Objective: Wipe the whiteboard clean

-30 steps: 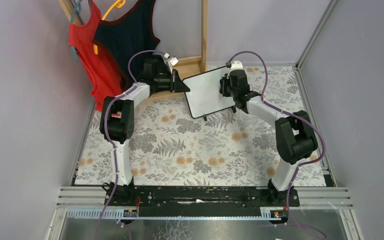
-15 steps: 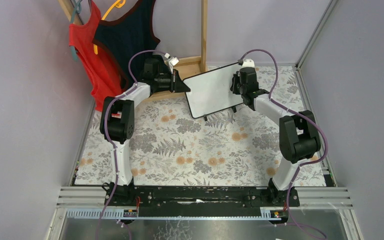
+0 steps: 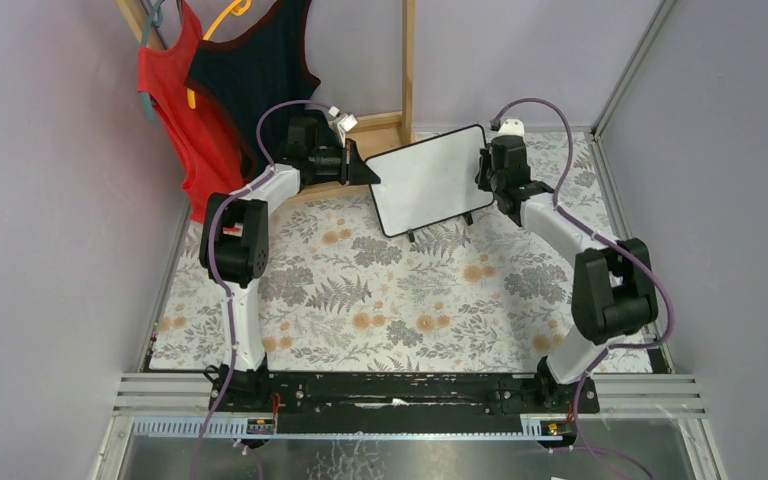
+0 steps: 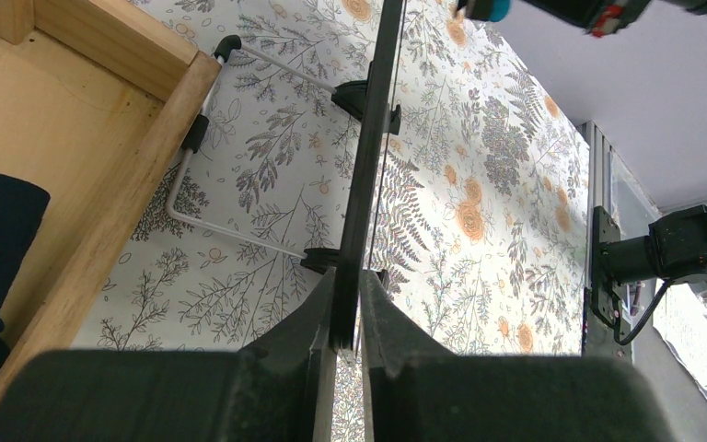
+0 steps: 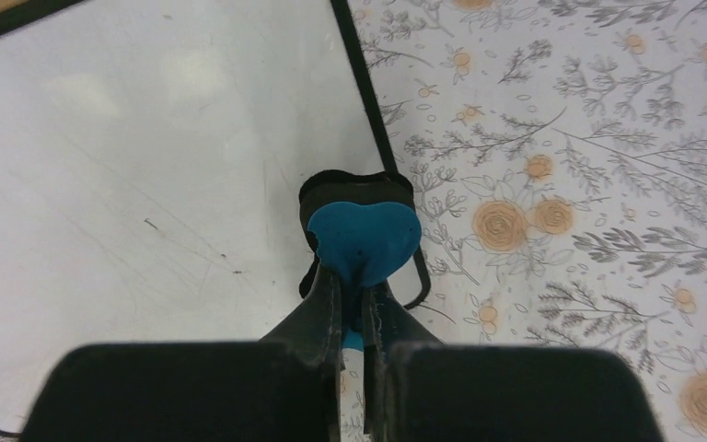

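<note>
The whiteboard (image 3: 425,180) is a small white board with a thin black frame, standing tilted on two black feet at the back of the table. Its face (image 5: 147,184) shows no red writing, only faint scratches. My left gripper (image 3: 365,172) is shut on the board's left edge (image 4: 368,184), seen edge-on in the left wrist view. My right gripper (image 3: 488,172) is shut on a blue heart-shaped eraser (image 5: 365,239) with a black pad, at the board's right edge near its lower corner.
A wooden frame (image 3: 390,125) stands behind the board, its base (image 4: 101,138) beside my left gripper. Red and dark garments (image 3: 230,90) hang at the back left. The board's wire stand (image 4: 239,152) rests on the floral tablecloth (image 3: 390,300). Grey walls close both sides.
My right gripper has moved right across the board with the eraser, from the board's right part to its right edge. The left gripper and the board have not moved.
</note>
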